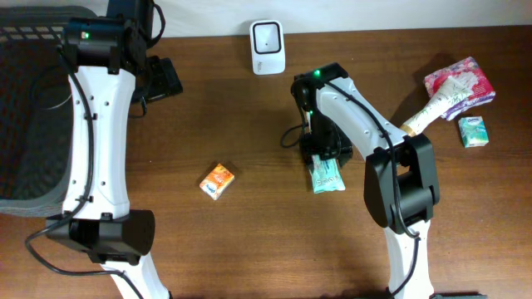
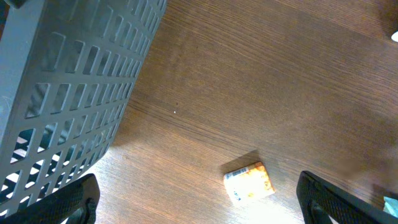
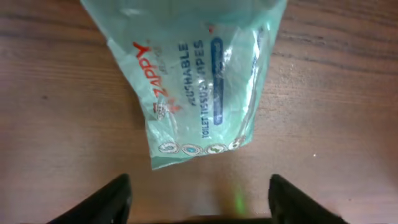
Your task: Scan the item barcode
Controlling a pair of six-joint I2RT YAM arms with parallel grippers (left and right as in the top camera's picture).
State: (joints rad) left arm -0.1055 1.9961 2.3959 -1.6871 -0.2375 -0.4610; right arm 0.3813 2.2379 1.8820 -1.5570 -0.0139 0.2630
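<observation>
Right jaws apart beside wipes packet (image 3: 199, 81), wooden table (image 3: 50, 124)

1. Dark brown wood-grain worktop (image 1: 249, 249) fills the scene.
2. A pale wall (image 1: 374, 12) runs along its far edge.
3. A grey slatted basket (image 1: 25, 108) sits far left.
4. Soft light sheens the wood.
</observation>
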